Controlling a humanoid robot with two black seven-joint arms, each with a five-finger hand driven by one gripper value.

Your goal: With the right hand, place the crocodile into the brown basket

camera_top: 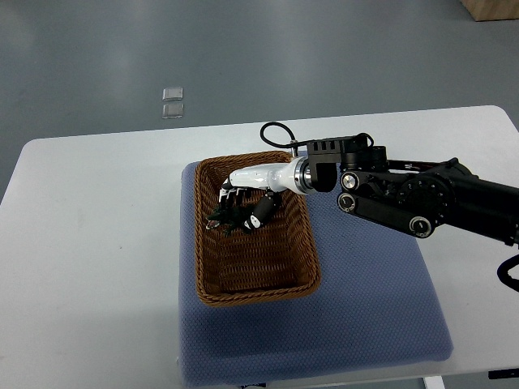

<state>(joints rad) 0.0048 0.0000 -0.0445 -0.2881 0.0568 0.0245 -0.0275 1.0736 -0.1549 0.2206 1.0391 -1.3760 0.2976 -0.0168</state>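
A brown wicker basket (212, 279) sits on a blue mat on the white table. My right arm comes in from the right edge, and its white hand (247, 200) reaches over the basket's upper half. Under the fingers (261, 212) lies a dark green toy crocodile (225, 217), low inside the basket. The fingers curl down around the crocodile and appear to grip it, though the palm hides part of the contact. The left arm does not show.
The blue mat (365, 308) covers the table's middle and right. The white table (89, 267) extends to the left. Two small clear squares (172, 102) lie on the grey floor beyond the far edge.
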